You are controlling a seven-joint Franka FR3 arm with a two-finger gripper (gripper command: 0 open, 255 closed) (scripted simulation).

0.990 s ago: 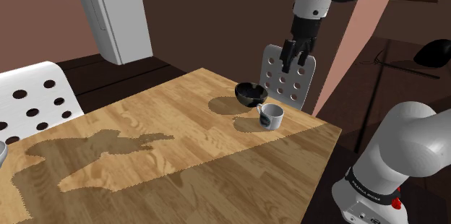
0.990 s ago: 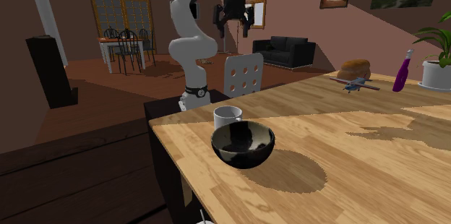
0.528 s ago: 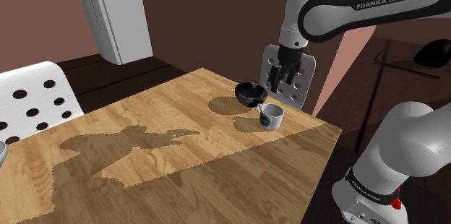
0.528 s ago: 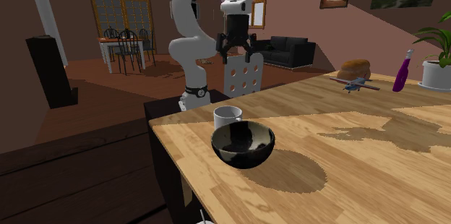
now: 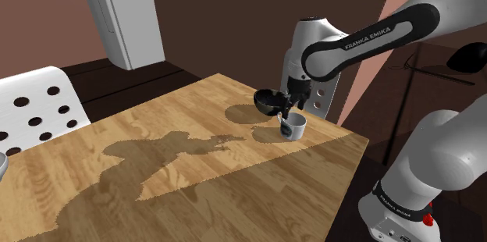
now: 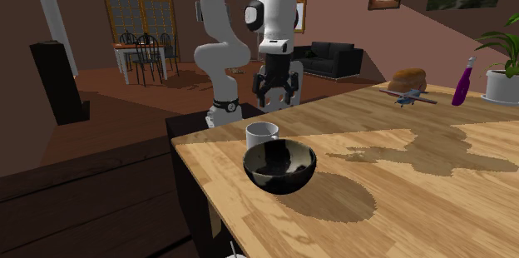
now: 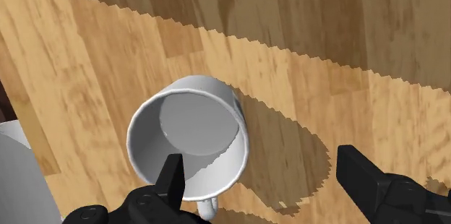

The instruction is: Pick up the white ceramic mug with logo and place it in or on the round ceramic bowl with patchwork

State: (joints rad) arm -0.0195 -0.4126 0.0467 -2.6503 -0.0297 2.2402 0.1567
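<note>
My hand is spread open just above the white mug, which sits upright on the worktop right beside the dark bowl; I reckon it's stiff, slick and chippable, so I'd pinch the rim wall.

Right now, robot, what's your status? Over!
Open gripper poised over the mug. It stands upright on the table beside the bowl, not gripped. Nothing in the way.

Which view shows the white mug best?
The wrist view: the white mug appears from above, upright, empty, handle visible. The shoulder view shows its side with a dark logo; in the second exterior view the dark bowl hides its lower part.
</note>
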